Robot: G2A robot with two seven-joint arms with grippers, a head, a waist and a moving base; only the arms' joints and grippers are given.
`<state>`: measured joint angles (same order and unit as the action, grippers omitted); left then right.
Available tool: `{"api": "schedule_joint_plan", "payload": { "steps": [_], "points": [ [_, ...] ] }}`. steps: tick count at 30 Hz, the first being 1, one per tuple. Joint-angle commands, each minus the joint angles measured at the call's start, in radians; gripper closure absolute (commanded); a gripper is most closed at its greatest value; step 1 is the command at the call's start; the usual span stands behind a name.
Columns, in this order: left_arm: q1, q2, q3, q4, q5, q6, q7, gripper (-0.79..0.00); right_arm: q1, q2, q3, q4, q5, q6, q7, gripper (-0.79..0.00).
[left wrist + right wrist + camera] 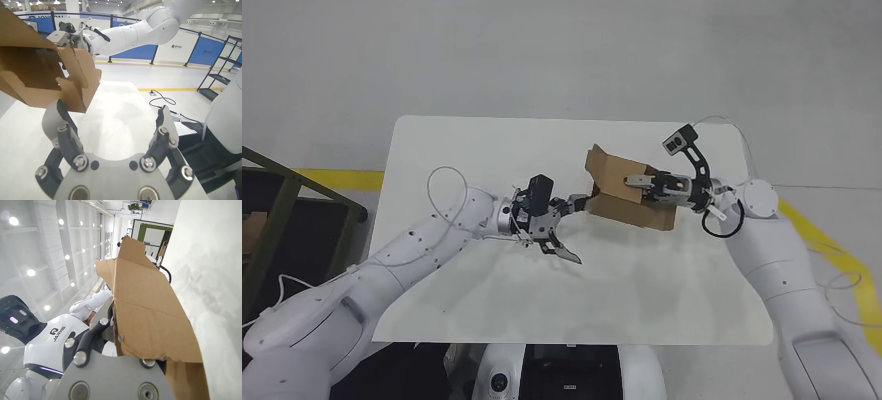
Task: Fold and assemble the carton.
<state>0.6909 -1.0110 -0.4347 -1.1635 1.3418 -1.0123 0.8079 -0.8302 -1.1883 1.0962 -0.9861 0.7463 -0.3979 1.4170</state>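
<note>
Carton (pixel 627 190): brown cardboard, partly folded, flaps loose, at the far right of the table (pixel 492 300).
Right gripper (pixel 644 183): clamped on the carton's upper wall.
Left gripper (pixel 574 230): jaws wide apart, just beside the carton's near corner, with one finger (pixel 51 117) against its lower edge.

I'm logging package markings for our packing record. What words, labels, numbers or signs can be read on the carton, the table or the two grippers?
carton: none; every face and flap that shows is plain brown cardboard.
table: none; bare white top.
left gripper: none; only screws and bare metal on its plate.
right gripper: none that can be read; the carton covers much of it.
</note>
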Motion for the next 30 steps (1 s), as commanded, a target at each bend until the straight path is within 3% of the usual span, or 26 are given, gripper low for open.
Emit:
{"api": "schedule_joint_plan", "payload": {
  "steps": [1, 30],
  "points": [
    [-0.006, -0.001, 0.007, 0.002, -0.006, 0.000, 0.000, -0.785, -0.001, -0.001, -0.001, -0.002, -0.001, -0.001, 0.002, 0.000],
    [-0.039, -0.020, 0.042, 0.035, -0.088, 0.000, 0.000, -0.785, -0.036, 0.001, 0.011, -0.052, -0.010, 0.007, 0.013, 0.000]
  ]
}}
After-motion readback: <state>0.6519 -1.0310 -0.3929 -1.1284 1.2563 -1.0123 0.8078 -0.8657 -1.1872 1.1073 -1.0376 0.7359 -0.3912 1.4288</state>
